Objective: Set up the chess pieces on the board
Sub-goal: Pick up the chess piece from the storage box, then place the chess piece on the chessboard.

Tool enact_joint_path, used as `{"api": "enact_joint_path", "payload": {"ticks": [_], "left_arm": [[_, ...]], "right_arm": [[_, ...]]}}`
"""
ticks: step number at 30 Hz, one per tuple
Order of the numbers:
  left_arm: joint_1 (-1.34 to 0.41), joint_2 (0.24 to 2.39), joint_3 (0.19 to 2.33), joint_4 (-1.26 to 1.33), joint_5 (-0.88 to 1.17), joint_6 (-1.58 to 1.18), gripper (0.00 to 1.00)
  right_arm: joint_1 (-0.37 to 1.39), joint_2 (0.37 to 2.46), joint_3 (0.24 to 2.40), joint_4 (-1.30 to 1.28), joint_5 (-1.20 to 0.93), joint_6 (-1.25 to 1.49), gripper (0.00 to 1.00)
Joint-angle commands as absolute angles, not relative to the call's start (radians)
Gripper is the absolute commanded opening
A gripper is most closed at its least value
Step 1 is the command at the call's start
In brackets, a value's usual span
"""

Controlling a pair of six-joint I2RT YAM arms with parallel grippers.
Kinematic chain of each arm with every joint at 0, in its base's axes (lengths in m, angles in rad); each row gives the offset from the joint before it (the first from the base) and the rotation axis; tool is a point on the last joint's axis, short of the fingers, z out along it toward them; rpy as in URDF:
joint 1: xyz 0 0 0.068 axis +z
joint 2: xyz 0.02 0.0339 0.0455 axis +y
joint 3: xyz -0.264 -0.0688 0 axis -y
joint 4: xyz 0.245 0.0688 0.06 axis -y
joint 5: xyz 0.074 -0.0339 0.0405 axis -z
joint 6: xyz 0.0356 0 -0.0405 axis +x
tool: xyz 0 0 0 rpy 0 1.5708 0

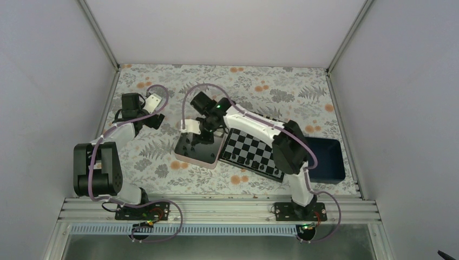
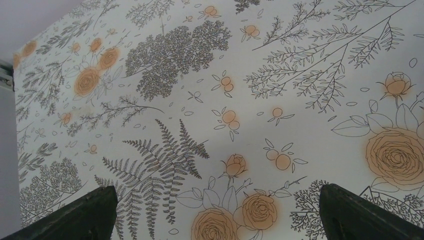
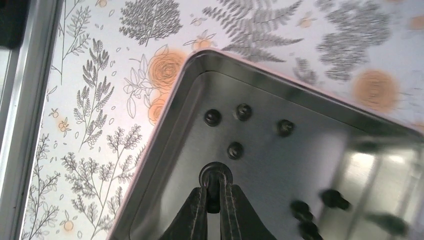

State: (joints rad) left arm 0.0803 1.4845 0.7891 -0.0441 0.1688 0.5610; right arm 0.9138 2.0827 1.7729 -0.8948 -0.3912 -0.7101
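My right gripper [image 3: 214, 192] is raised above the silver tin [image 3: 300, 95] and is shut on a small black chess piece [image 3: 215, 174] near the tin's corner. Several more loose black chess pieces [image 3: 235, 150] lie on the tin's floor beyond and to the right of it. In the top view the right gripper [image 1: 206, 133] hangs over the tin [image 1: 195, 162], which sits just left of the checkered board [image 1: 254, 142]. A few pieces [image 1: 250, 161] stand along the board's near edge. My left gripper [image 2: 216, 189] is open above bare floral cloth, far left of the tin.
A dark blue tray [image 1: 326, 160] sits right of the board, partly behind the right arm. The left arm [image 1: 130, 116] is folded near the left wall. A metal frame rail [image 3: 20, 125] runs along the table's edge.
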Motion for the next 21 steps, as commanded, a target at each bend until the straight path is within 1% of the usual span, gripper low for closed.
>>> {"api": "enact_joint_path", "payload": {"ticks": [1,8,13,21], "left_arm": [[0.08,1.472,0.794,-0.035,0.183,0.563,1.0],[0.08,1.466,0.793,-0.03,0.176,0.564,1.0],[0.08,1.459,0.795,-0.028,0.169,0.563,1.0],[0.081,1.45,0.797,-0.029,0.152,0.562,1.0]], "right_arm": [[0.86,1.982,1.739,-0.909,-0.389,-0.691,0.06],[0.729,1.82,1.565,-0.898,-0.349,-0.671,0.06],[0.595,1.619,1.384,-0.893,-0.315,-0.67,0.06],[0.428,1.354,1.067,-0.925,-0.282,-0.708,0.07]]}}
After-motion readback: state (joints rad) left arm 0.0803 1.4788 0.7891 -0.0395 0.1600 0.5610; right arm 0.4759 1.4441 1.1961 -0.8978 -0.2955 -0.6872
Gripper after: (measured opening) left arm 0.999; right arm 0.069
